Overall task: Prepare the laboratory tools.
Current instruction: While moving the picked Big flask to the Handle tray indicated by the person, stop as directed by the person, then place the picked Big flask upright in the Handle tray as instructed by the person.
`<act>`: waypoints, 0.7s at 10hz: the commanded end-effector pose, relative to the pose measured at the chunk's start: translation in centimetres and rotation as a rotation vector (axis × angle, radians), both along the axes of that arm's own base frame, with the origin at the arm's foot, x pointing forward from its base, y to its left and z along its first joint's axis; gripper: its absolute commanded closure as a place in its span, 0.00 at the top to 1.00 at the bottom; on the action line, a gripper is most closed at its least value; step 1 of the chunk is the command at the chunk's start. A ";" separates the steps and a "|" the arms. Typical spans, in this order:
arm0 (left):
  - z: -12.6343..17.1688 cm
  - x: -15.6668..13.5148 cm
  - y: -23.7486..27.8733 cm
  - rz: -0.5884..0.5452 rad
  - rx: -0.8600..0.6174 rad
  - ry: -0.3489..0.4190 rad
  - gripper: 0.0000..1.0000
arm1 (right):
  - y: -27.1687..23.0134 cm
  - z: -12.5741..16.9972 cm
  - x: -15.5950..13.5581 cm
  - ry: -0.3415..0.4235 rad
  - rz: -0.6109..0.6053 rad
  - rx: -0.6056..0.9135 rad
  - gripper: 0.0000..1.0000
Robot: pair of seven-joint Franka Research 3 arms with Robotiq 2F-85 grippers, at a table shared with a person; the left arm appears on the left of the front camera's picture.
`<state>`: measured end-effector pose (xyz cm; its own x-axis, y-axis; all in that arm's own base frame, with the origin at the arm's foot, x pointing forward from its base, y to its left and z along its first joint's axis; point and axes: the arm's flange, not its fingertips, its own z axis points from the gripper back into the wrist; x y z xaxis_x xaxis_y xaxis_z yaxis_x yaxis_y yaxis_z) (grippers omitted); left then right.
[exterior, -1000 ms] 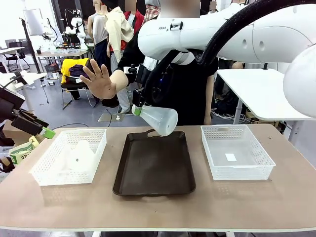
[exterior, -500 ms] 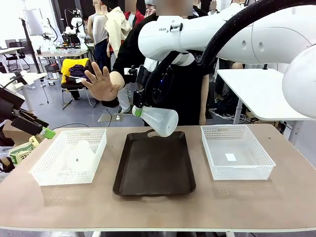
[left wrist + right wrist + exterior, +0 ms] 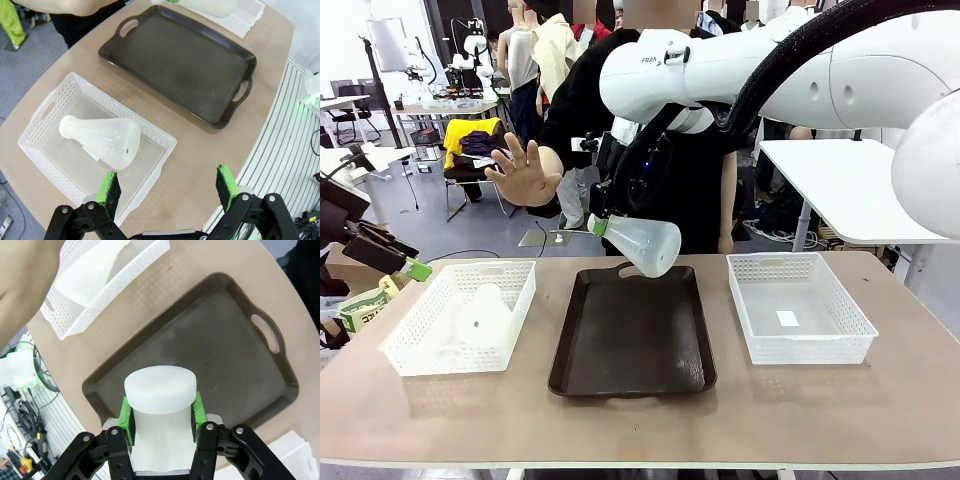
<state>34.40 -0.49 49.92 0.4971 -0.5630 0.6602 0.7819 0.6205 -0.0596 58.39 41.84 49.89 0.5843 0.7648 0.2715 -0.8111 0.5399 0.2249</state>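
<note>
My right gripper (image 3: 599, 222) is shut on the neck of a frosted-white conical flask (image 3: 647, 243), holding it tilted in the air above the far end of the dark tray (image 3: 632, 335). In the right wrist view the green pads (image 3: 126, 416) clamp the flask's neck (image 3: 160, 390) on both sides. A second flask (image 3: 102, 142) lies on its side in the left mesh basket (image 3: 412, 352). Above the table's left edge, near that basket, my left gripper (image 3: 168, 185) hangs open with nothing between its fingers. Its green-tipped finger (image 3: 417, 268) shows in the front view.
A person stands at the far side with an open hand (image 3: 525, 170) raised, palm toward me, left of the held flask. An empty white mesh basket (image 3: 798, 310) sits right of the tray. Bare tabletop runs along the near edge.
The person's raised hand has drifted slightly and their body has shifted. Both arms and the held flask stay where they were.
</note>
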 end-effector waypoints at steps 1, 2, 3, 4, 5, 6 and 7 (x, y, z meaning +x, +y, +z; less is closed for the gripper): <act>-0.1 0.0 0.2 -0.007 0.001 -0.001 1.00 | 0.1 0.1 -0.1 -0.002 0.001 0.001 0.00; -0.1 0.0 0.2 -0.007 0.001 -0.001 1.00 | 0.1 0.1 -0.1 -0.002 0.001 0.001 0.00; -0.1 0.0 0.2 -0.007 0.001 -0.001 1.00 | 0.1 0.1 -0.1 -0.002 0.001 0.001 0.00; -0.1 0.0 0.2 -0.007 0.001 -0.001 1.00 | 0.1 0.1 -0.1 -0.002 0.001 0.001 0.00; -0.1 0.0 0.2 -0.007 0.001 -0.001 1.00 | 0.1 0.1 -0.1 -0.002 0.001 0.001 0.00; -0.1 0.0 0.2 -0.007 0.001 -0.001 1.00 | 0.1 0.1 -0.1 -0.002 0.001 0.001 0.00; -0.1 0.0 0.2 -0.007 0.001 -0.001 1.00 | 0.1 0.1 -0.1 -0.002 0.001 0.001 0.00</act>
